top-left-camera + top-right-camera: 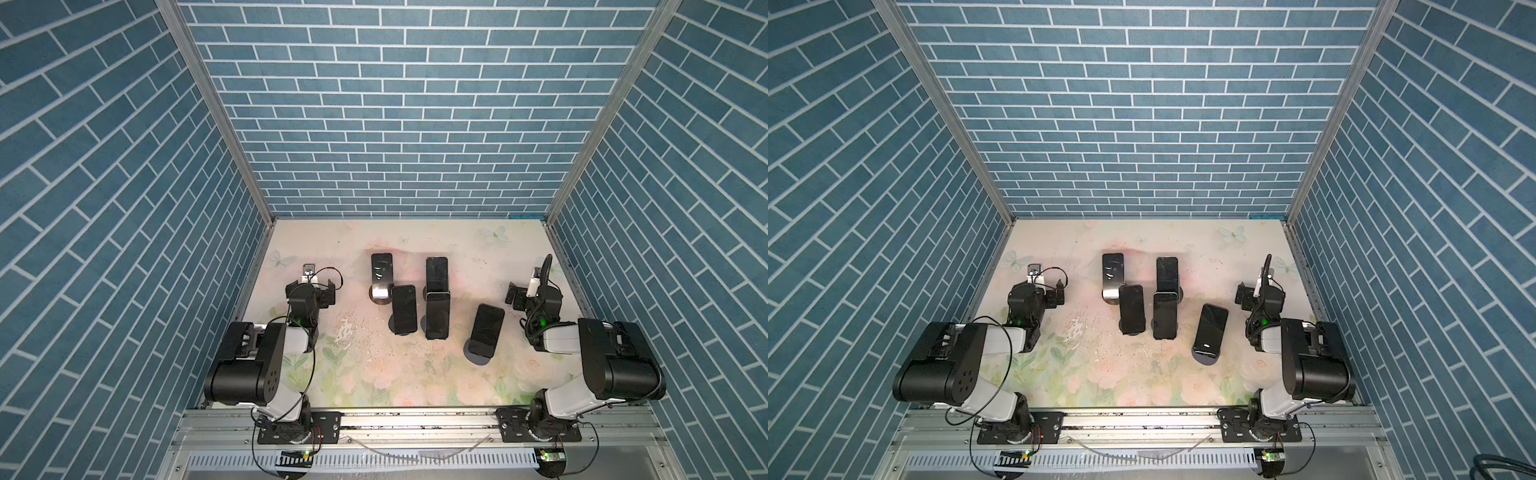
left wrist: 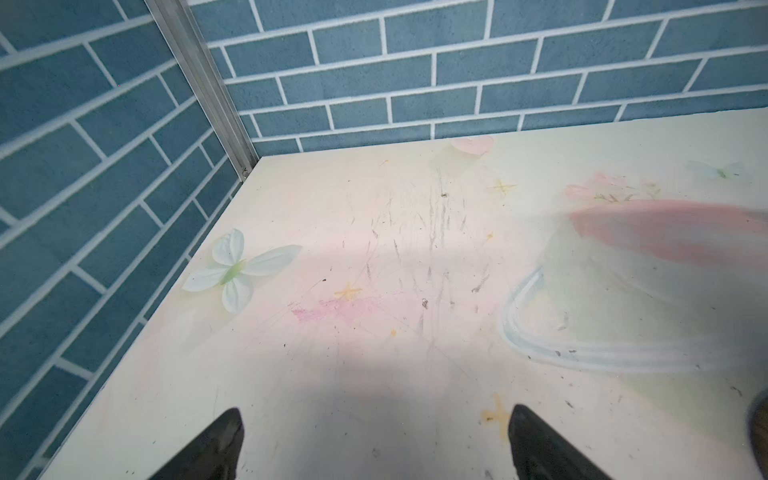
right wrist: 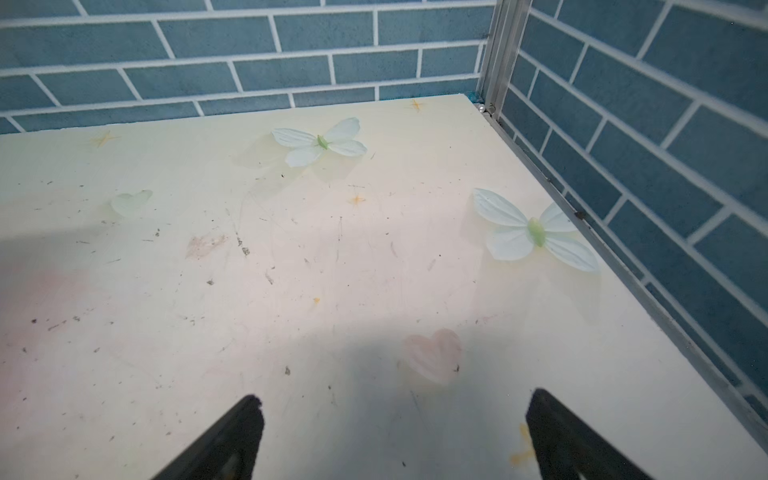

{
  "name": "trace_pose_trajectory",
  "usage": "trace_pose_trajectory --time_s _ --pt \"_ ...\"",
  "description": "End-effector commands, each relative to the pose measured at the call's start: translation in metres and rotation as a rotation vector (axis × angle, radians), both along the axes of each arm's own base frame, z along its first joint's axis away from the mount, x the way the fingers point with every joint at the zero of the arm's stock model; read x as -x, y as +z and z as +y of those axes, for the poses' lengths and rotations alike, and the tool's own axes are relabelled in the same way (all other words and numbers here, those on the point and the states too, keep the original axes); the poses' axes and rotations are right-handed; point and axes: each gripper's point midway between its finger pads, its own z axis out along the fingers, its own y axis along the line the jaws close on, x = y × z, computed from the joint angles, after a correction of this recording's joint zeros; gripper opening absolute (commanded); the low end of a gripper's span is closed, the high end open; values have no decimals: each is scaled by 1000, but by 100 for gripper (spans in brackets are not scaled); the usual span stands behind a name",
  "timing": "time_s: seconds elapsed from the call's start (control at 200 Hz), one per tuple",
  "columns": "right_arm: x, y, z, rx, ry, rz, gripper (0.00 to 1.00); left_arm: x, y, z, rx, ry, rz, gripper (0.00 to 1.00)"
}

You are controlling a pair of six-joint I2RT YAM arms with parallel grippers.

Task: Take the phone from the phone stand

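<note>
Several dark phones lean on stands in the middle of the table in both top views. One phone is at the back left on a dark stand. Another phone is nearest the right arm on a round grey stand. My left gripper is open, left of the phones and apart from them. My right gripper is open, to their right. Both wrist views show spread fingertips over bare table with nothing between them. No phone shows in either wrist view.
The floral table top is enclosed by blue brick-pattern walls on three sides, with metal corner posts. The phones stand close together, some overlapping in both top views. A rail with both arm bases runs along the front edge.
</note>
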Motion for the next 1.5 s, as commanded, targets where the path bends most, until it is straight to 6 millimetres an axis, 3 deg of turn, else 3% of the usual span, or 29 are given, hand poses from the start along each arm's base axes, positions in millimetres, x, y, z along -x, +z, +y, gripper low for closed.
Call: trace_pose_trajectory --time_s 0.0,1.16,1.27,1.496 --pt "-10 10 0 18 17 -21 99 -4 4 -2 -3 -13 -7 100" --pt "-10 11 0 21 16 -26 99 -4 4 -4 -2 -30 -7 100" --pt "-7 22 -3 29 -5 -38 99 -1 10 2 -6 11 -19 100" --pt "9 65 -18 -8 -122 -8 99 13 46 13 2 111 2 100"
